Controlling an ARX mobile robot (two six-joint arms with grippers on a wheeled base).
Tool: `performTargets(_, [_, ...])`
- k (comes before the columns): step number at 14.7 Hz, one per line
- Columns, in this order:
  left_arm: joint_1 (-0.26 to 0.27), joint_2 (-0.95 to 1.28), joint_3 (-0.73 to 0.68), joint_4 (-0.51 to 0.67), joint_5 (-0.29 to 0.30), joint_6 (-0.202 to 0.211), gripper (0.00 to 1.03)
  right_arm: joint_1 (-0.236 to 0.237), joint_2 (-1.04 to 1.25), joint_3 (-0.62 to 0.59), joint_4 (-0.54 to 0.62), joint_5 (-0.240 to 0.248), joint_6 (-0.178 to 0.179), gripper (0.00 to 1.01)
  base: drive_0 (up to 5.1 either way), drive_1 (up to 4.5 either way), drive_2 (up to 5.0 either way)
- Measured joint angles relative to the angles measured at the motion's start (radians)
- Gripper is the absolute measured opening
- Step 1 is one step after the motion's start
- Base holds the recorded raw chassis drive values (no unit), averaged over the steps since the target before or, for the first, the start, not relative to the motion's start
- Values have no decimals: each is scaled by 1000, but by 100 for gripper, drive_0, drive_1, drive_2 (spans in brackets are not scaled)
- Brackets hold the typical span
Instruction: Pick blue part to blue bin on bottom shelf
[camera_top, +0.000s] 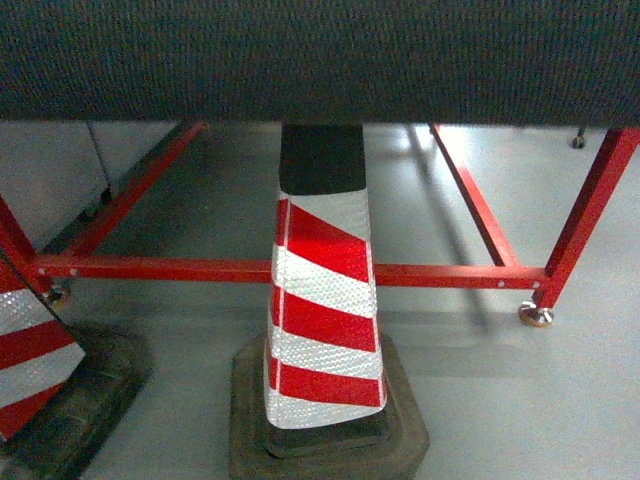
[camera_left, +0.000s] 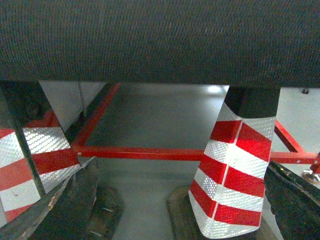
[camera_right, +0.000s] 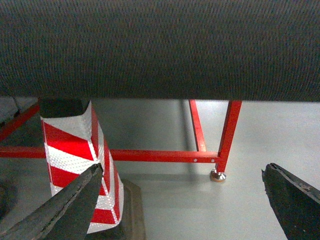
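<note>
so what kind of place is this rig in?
Likely a workshop or warehouse floor: a red-and-white striped traffic cone on a rubber base, a red steel frame on levelling feet, and plain grey floor. No shelf or bins in view.

Three low forward views, shared cone (camera_top: 325, 320)

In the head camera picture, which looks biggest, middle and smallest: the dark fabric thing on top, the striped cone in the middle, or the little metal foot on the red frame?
Largest to smallest, as they look in the head view:
1. dark fabric surface, spanning the whole top
2. striped cone
3. metal foot, tiny

The fabric may just be nearest the camera, so its true size is unsure.
</note>
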Motion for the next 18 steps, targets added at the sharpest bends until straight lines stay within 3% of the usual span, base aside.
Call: performTargets(18, [0,0,0,0,-2,7,98,0,0,0,1,2,2,98,0,0,0])
